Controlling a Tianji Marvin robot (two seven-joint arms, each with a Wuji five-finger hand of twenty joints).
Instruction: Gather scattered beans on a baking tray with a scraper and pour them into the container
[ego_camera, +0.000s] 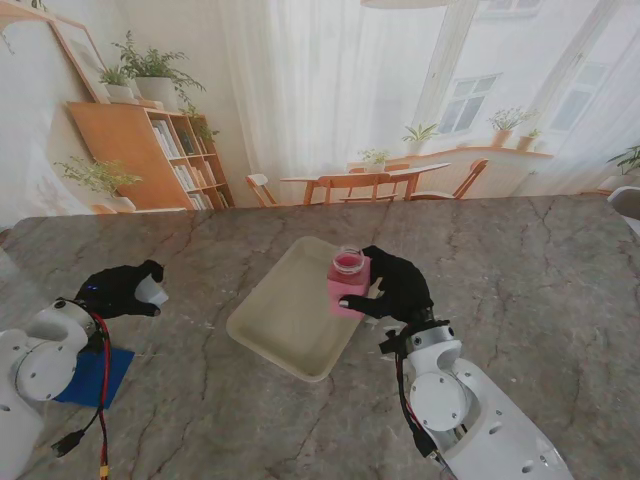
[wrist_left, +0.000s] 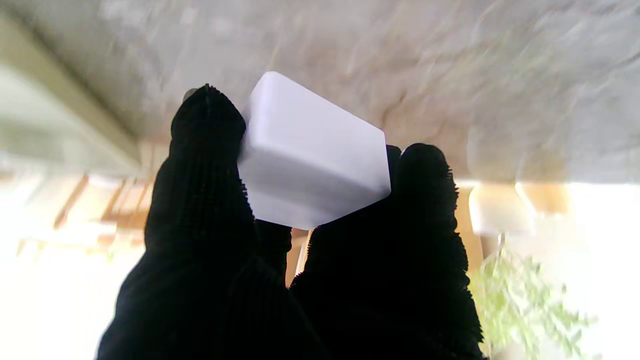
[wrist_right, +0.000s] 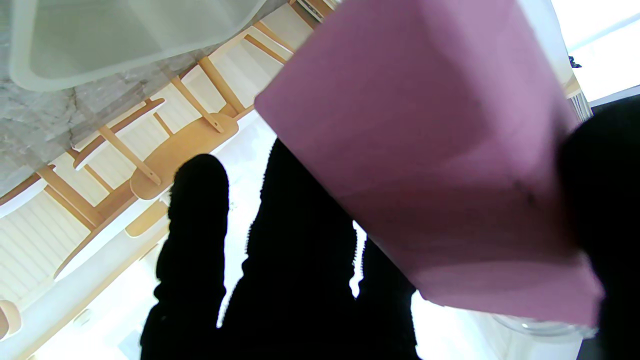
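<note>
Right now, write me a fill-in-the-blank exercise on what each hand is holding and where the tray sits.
1. The right hand holds a container whose colour is ____.
2. The white scraper is gripped by the ____ hand.
3. The baking tray rests on the marble table, and the container is held over the tray's ____ edge, as I see it.
4. Nearer to me than the left hand, a ____ mat lies on the table.

Missing words: pink; left; right; blue
</note>
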